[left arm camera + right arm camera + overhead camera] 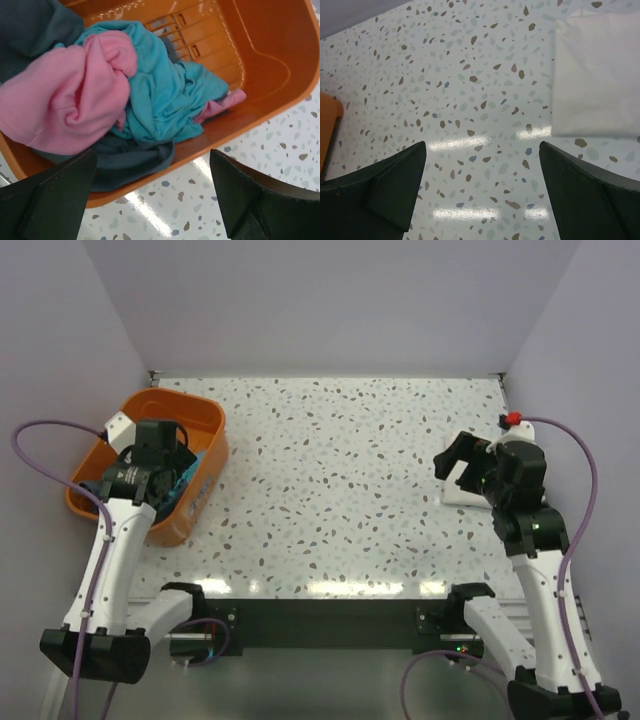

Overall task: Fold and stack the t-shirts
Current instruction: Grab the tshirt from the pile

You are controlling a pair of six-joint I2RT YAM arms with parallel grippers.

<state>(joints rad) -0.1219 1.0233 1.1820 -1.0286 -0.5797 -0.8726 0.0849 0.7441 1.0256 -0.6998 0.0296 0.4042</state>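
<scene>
- A white worktop (330, 470) flecked with brown, grey and blue sits inside pale lilac walls (330, 300); ceiling lights glare off its near part.
- Both arms are bolted at the near edge, the left arm (105, 560) reaching toward the left edge and the right arm (540, 560) toward the right edge.
- The right gripper (482, 165) is spread wide and holds nothing, with bare worktop showing between its dark fingers (385, 190).
- Just beyond it and to its right, by the right edge about halfway back, the cream-white t-shirt (600, 75) lies flat with straight edges.
- The left gripper (152, 170) is also spread wide and empty, poised over the near rim of the orange basket (270, 55).
- The basket stands at the left edge, toward the far left corner, set at an angle to the worktop's sides.
- Inside it three shirts lie crumpled together: the pink t-shirt (70, 95) bunched on top at the left, the teal t-shirt (165, 85) touching it on the right, and the dark slate-blue t-shirt (130, 160) under both, lying inside the near rim.
- A small pink fold also shows beneath the teal cloth, against the basket's floor.
</scene>
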